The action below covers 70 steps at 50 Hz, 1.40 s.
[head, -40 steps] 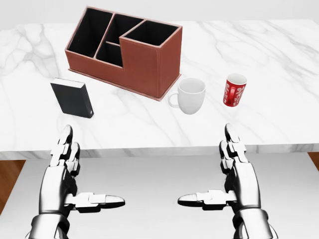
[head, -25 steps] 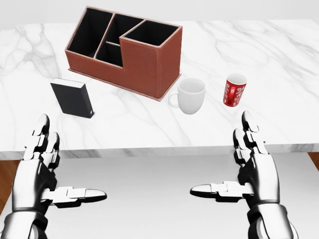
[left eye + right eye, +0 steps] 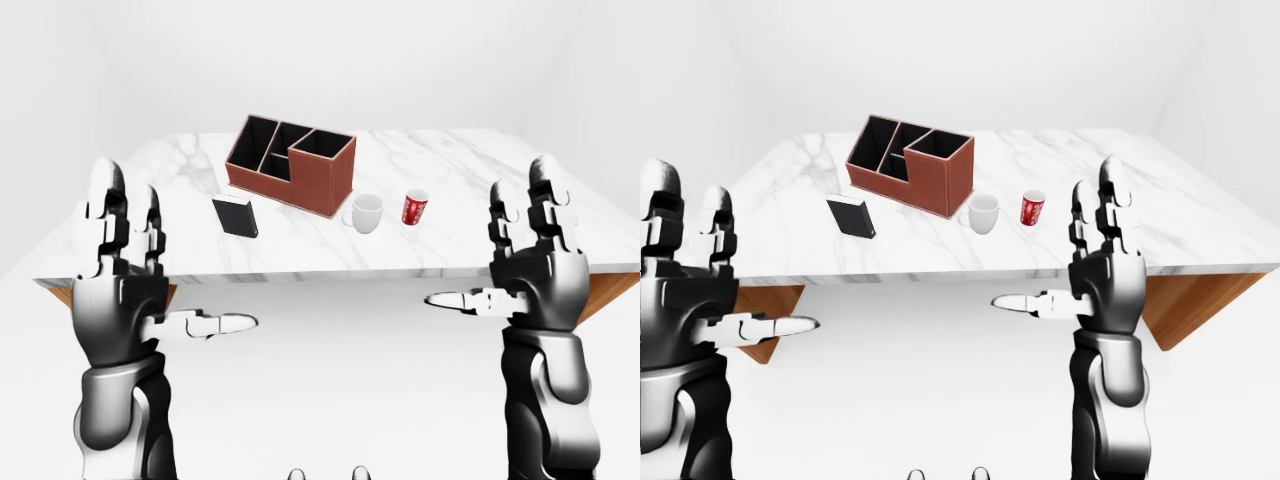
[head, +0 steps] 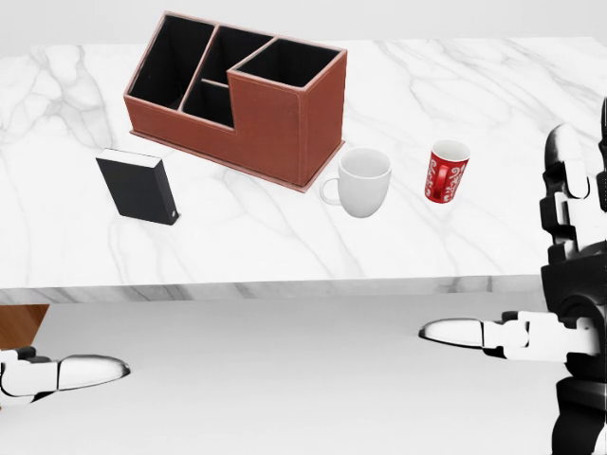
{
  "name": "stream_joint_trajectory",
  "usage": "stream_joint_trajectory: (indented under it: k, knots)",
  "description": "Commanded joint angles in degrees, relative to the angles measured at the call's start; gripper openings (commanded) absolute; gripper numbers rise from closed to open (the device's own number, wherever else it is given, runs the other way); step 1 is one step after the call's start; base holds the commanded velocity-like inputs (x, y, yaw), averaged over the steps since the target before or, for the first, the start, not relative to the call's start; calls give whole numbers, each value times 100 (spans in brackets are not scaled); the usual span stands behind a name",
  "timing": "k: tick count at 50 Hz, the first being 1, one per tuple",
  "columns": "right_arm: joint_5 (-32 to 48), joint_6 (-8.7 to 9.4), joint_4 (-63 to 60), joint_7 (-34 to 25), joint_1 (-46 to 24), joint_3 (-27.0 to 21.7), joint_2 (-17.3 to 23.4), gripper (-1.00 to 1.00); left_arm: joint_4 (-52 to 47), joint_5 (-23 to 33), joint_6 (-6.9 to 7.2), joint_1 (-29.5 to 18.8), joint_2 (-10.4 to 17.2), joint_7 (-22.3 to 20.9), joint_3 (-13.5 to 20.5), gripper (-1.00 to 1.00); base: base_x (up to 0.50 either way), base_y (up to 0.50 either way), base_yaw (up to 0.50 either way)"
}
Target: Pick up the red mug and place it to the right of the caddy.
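Red mug [image 4: 447,172], white lettering unreadable, right of caddy [image 4: 237,95]; both robot hands spread wide.

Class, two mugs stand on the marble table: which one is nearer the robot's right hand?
The small red patterned mug. It stands right of the larger plain white mug, closer to the raised right hand.

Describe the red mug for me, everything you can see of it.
The red mug is small and glossy, with white curly markings on its side and a pale inside. Its red handle shows. It stands upright on the marble table, apart from the white mug at its left in the head view. Nothing touches it; neither robot hand is near.
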State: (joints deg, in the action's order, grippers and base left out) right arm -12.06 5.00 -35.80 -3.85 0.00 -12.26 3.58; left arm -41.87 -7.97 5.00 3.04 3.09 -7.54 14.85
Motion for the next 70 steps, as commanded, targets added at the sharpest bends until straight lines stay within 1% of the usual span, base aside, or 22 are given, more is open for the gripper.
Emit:
stream_joint_trajectory:
  k: [1, 4, 12, 21, 26, 39, 46, 58, 63, 66, 70]
  knots:
    - [-221, 0, -277, -37, 51, -139, -20, 96, -684, -100, 0, 39, -26, 1, 202, 100, 0, 0, 0]
    - [-219, 0, -159, -153, 145, -74, -31, 96, -758, -158, 0, 67, -36, -25, 251, 100, 12, 0, 0]
    - [-300, 0, -160, -166, 123, -99, -15, 96, -829, -317, 0, 20, -3, -11, 402, 100, 36, 0, 0]
    - [-397, 0, -401, -180, 186, -158, -16, 96, -877, -353, 0, 47, 23, -38, 459, 100, 38, 0, 0]
    - [-432, 0, -453, -214, 222, -193, -24, 96, -829, -304, 0, 85, 0, -71, 436, 100, 37, 0, 0]
    - [-539, 0, -618, -209, 254, -262, -37, 96, -998, -413, 0, 52, 8, -80, 578, 100, 38, 0, 0]
    - [-654, 0, -660, -180, 222, -359, -18, 96, -1008, -397, 0, 45, 19, -67, 545, 100, 38, 0, 0]
    - [-697, 0, -703, -204, 257, -315, -21, 96, -1118, -451, 0, 50, 28, -68, 612, 100, 40, 0, 0]
    - [-756, 0, -705, -207, 261, -367, -29, 96, -929, -312, 0, 58, 15, -87, 529, 100, 43, 0, 0]
    - [-752, 0, -755, -213, 298, -346, -31, 96, -1072, -391, 0, 68, 25, -84, 607, 100, 43, 0, 0]
    - [-765, 0, -800, -225, 319, -352, -38, 96, -998, -345, 0, 85, 9, -106, 598, 100, 45, 0, 0]
